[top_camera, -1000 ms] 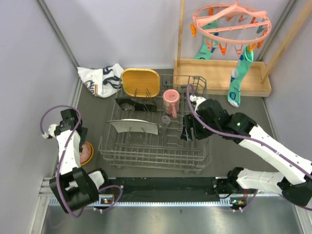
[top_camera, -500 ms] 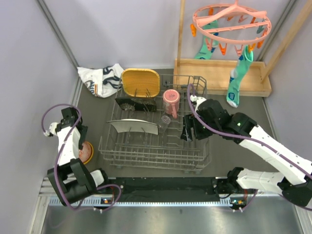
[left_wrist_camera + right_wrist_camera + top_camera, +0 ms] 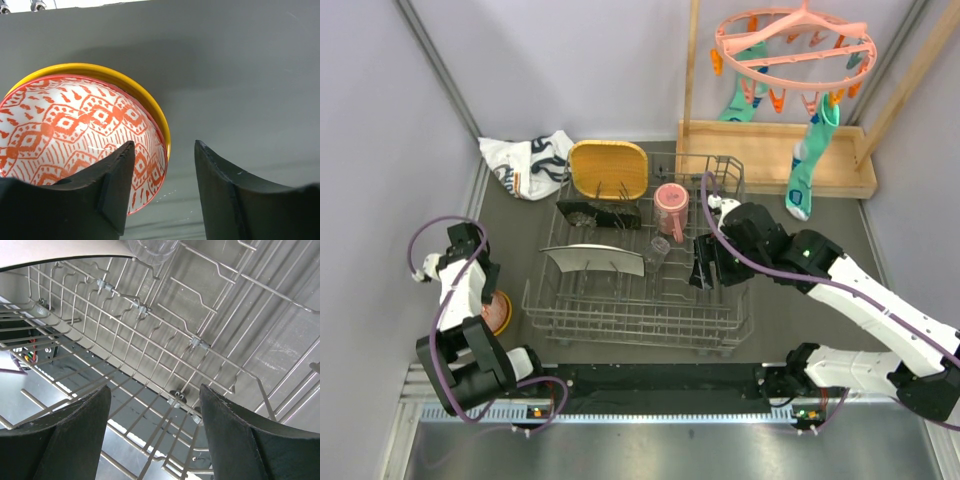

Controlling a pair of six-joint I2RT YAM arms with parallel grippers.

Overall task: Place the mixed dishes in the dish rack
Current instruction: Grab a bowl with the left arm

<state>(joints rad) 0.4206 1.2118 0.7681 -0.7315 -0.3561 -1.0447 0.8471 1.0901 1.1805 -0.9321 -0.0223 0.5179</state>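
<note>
We see the left claw [image 3: 164, 148] astride the orange bowl's [image 3: 75, 125] rim, jaws parted, not yet clenched. The right claw [image 3: 155, 389] hangs released over the dish rack [image 3: 640, 310].

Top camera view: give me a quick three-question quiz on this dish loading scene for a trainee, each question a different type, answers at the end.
1. True or false: the orange bowl already sits in the dish rack.
2. Which gripper hangs over the rack? A) the robot's left one B) its right one C) both
3. Short answer: what hangs from the pink peg hanger?

Key
1. False. It lies on the table, left of the rack.
2. B. The right gripper is open over the wires, and the left gripper is down at the bowl.
3. Teal socks.
</note>
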